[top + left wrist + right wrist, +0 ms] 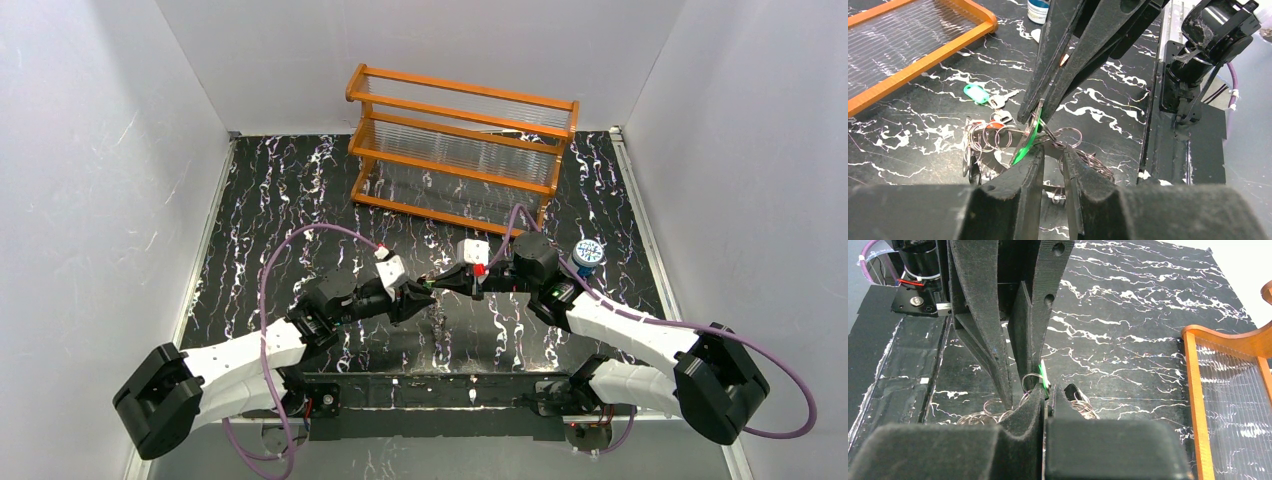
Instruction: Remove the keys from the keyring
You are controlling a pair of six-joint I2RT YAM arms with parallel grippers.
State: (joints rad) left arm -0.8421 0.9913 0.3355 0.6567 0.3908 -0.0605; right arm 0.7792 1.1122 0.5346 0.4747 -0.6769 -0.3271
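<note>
From above, the left gripper [420, 296] and right gripper [442, 284] meet tip to tip mid-table, the work between them too small to make out; the patterned lid [588, 252] at three o'clock bears no legible words.

From the left wrist, the right gripper is clenched on the green-headed key [1027, 142] at centre; our own jaws stand slightly apart around a wire loop of the keyring [1069, 133], and whether they grip it we cannot tell; a red key [994, 123] lies among loops at nine o'clock, a second green key [976, 93] at ten; we judge the loop needs firm holding while the key is walked round the coil, not yanked.

From the right wrist, a green sliver shows just past our shut tips; no writing anywhere.
</note>
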